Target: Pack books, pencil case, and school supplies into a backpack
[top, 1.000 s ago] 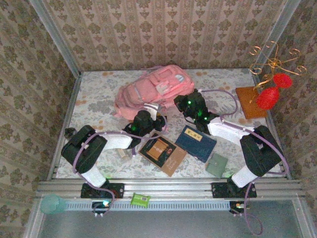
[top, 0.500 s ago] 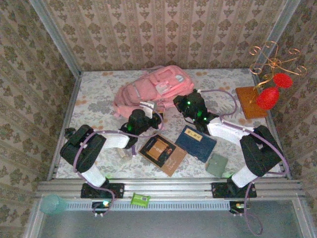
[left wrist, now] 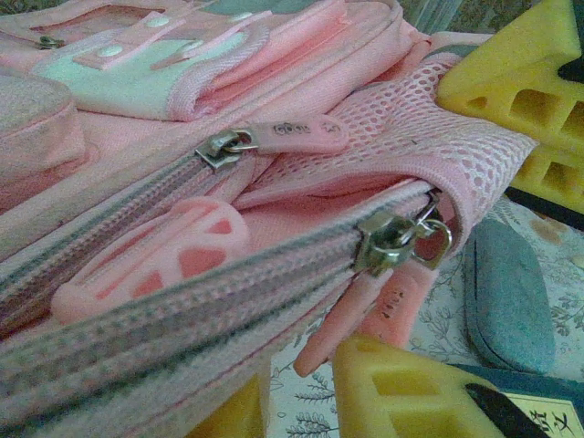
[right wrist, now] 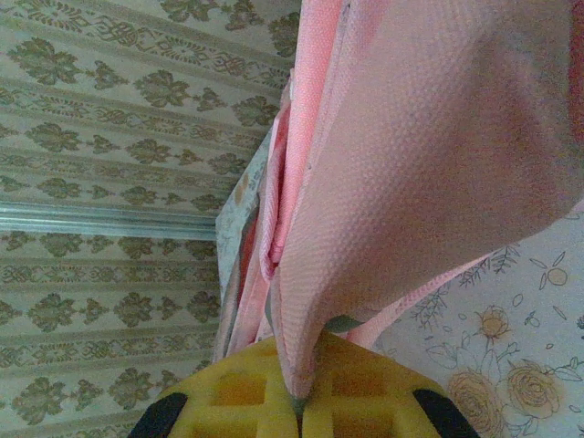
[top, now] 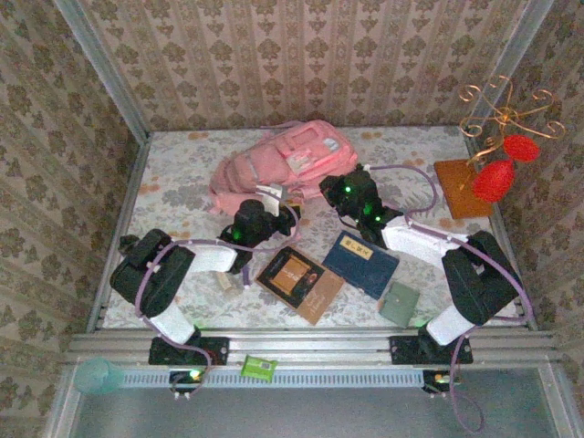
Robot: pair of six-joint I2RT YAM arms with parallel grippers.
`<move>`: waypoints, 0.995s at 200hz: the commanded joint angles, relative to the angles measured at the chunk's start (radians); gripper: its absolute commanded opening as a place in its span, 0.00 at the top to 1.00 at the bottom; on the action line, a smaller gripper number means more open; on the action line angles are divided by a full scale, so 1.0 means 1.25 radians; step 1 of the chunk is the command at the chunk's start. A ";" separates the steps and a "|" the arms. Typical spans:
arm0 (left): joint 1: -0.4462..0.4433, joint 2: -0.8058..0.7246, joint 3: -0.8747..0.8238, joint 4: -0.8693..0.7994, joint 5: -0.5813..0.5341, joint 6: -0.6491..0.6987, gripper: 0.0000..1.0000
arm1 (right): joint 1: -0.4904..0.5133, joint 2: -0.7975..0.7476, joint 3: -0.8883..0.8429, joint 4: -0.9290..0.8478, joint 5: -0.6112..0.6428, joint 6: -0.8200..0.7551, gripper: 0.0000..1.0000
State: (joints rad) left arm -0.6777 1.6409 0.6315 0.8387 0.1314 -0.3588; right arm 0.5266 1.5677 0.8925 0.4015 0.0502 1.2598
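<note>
Pink backpack lies on the worktop. Brown book and navy book lie flat just in front of the backpack. Right hand pinches the backpack's fabric tight; left hand straddles its zip corner, grip unclear.

Overhead I get soft, even light with faint shadows, slightly grainy. My left wrist view is dim and bluish: the backpack is sharp mid-frame, the near fingers blurred. The right wrist view is no brighter.
</note>
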 commanded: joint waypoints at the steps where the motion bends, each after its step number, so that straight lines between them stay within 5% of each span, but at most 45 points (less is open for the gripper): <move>1: 0.010 -0.008 0.036 0.039 0.012 -0.007 0.75 | 0.006 -0.033 -0.012 0.038 0.025 -0.015 1.00; 51: 0.007 -0.009 0.045 0.034 0.026 -0.017 0.74 | 0.007 -0.026 -0.026 0.039 0.030 -0.011 1.00; 118: 0.006 -0.004 0.034 0.005 0.008 -0.002 1.00 | 0.005 -0.029 -0.023 0.041 0.032 -0.014 1.00; 199: 0.013 -0.086 -0.009 -0.172 -0.068 0.032 1.00 | -0.044 -0.045 -0.035 0.015 0.039 -0.092 1.00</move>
State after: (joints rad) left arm -0.6849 1.5940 0.6392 0.7208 0.1471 -0.3458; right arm 0.5098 1.5665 0.8490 0.4088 0.0475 1.2312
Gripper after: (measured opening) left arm 0.068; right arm 0.062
